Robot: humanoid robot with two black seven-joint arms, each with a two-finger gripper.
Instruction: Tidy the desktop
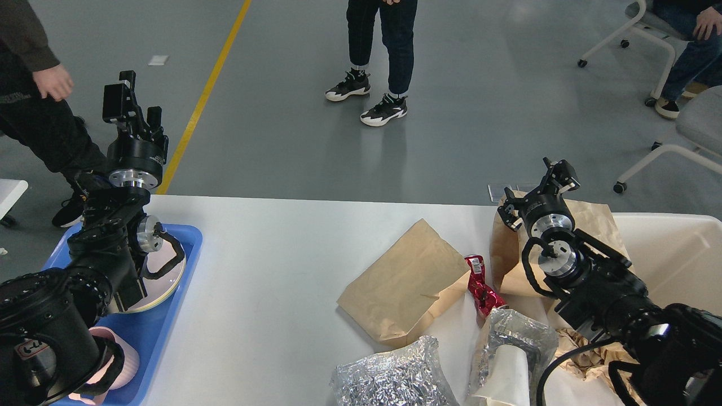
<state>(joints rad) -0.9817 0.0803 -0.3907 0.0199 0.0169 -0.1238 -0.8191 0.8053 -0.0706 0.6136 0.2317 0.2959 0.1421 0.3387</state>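
Left gripper (125,101) raised at 10 o'clock above blue tray (189,239), fingers apart, empty. Right gripper (555,177) at 3 o'clock against brown bag (592,220); spread unreadable. Desktop (271,270) spans centre, paper bag (400,279) lying flat.

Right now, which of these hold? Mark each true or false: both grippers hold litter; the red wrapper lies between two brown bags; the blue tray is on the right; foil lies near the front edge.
1. Left gripper and right gripper both hold litter. False: neither holds anything.
2. The red wrapper lies between the flat brown bag and the standing brown bag. True.
3. The blue tray is on the right. False: left.
4. Crumpled foil lies near the desktop front edge. True.
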